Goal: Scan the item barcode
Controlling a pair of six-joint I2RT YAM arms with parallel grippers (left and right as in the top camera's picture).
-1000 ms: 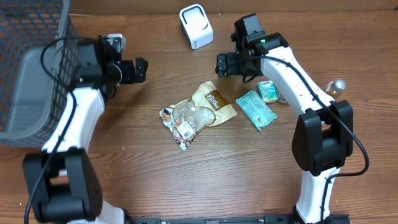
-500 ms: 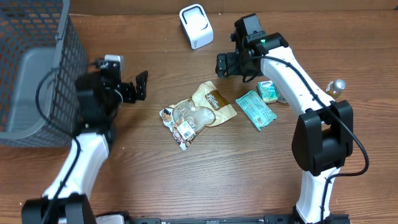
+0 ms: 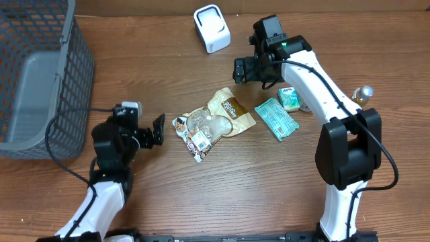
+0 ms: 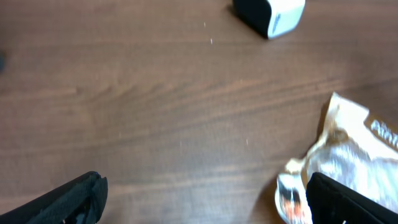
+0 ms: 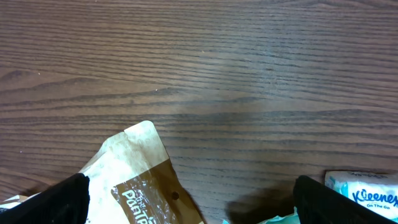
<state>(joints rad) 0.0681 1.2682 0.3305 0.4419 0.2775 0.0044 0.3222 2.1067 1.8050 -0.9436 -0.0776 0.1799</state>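
Fingers (image 4: 74, 199) on left gripper (image 3: 158, 129) spread fully, gripping nothing, low over bare wood at lower left of overhead view, just left of snack packets (image 3: 213, 122); likewise on right gripper (image 3: 252, 72), wide and empty, upper centre-right, above the packets. Lie flat mid-frame on table (image 3: 201, 195), overlapping: tan bag (image 3: 232, 107) with brown panel and white lettering, upper right, against crinkly clear pouch (image 3: 198, 131) with printed edge, lower left. Elsewhere: white scanner (image 3: 211, 27) at top centre, well apart; teal packet (image 3: 275, 118) and Kleenex pack (image 3: 290, 99) just right of the bags.
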